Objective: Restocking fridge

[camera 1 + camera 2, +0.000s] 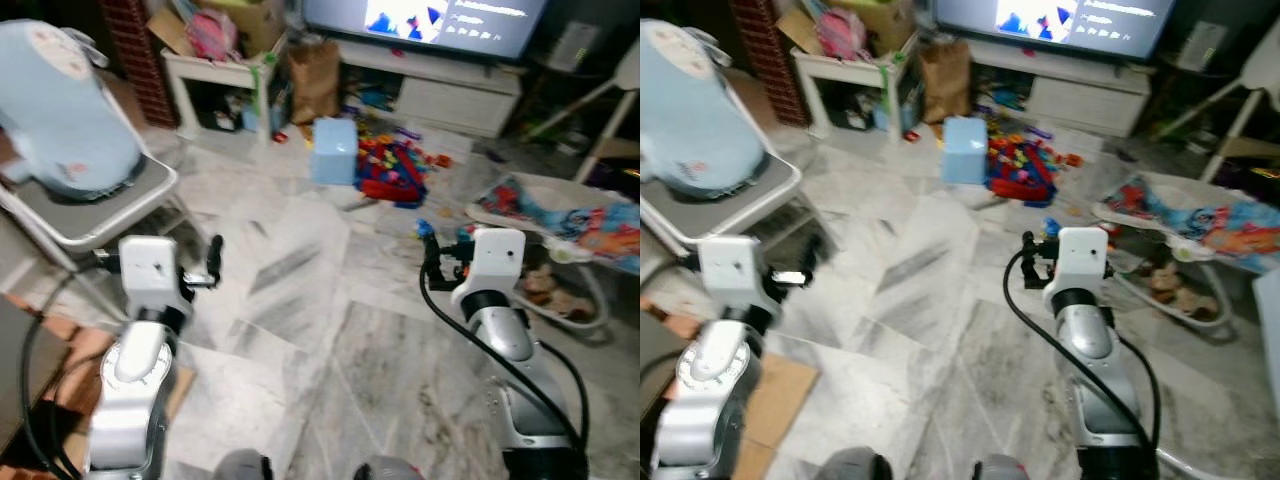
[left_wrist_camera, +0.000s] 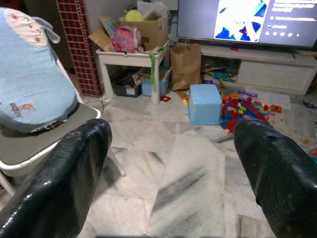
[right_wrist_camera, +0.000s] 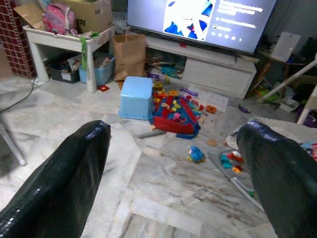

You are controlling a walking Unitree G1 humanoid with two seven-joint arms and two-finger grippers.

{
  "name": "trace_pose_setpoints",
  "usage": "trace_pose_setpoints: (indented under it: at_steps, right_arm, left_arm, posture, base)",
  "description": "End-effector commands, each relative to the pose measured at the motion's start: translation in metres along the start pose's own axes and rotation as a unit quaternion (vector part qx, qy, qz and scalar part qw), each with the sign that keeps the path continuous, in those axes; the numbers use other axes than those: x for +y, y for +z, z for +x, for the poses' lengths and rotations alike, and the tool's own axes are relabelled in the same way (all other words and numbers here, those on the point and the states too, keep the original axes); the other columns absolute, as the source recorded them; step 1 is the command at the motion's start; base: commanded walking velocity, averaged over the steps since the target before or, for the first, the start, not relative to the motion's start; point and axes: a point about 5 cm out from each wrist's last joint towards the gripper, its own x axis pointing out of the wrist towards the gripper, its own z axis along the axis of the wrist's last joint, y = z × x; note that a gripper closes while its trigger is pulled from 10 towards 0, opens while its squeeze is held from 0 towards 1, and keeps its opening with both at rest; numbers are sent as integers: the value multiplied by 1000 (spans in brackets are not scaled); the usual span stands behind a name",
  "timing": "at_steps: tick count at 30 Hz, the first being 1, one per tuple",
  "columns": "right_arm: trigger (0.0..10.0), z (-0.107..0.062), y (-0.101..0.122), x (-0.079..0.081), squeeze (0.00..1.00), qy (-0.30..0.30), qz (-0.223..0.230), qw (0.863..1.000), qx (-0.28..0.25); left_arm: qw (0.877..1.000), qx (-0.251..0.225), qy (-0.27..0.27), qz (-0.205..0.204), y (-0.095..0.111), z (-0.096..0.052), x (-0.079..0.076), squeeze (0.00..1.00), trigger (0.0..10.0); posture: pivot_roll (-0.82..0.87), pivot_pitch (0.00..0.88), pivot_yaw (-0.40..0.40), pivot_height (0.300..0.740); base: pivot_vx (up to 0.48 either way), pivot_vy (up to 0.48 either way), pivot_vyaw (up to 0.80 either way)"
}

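Note:
I stand in a living room with a marble floor [image 1: 320, 300]. My left gripper [image 2: 173, 131] is held out in front at waist height, open, with nothing between its black fingers [image 2: 74, 178]. It points over the floor toward a brown paper bag, to the right of a folding chair [image 1: 100, 215] that carries a pale blue cushion [image 1: 55, 110]. My right gripper [image 3: 176, 131] is also raised and open, holding nothing. It points over the floor toward a pale blue plastic box [image 3: 136, 97] and a heap of coloured toys [image 3: 173, 111].
A TV [image 1: 430, 18] on a white low cabinet [image 1: 450, 95] stands at the back. Left of it are a brown paper bag [image 1: 313, 78] and a cluttered white side table [image 1: 215, 72]. A baby bouncer [image 1: 560, 225] lies on the right, and flat cardboard [image 1: 770, 400] at the near left.

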Motion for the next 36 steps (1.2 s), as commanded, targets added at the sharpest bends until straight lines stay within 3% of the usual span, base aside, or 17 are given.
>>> trace_pose_setpoints:
  at_steps: [1,36]
  right_arm:
    - [10000,0,0,-3,0,-5,-6,1000,4]
    - [10000,0,0,-3,0,-5,-6,1000,4]
  left_arm:
    - [1000,-6,-1,2,3,0,0,0,10000]
    - [1000,-6,-1,2,3,0,0,0,10000]
  posture:
    - [-25,64,-39,740]
    - [-25,64,-39,740]
  base:
    - [0,0,0]
    - [0,0,0]
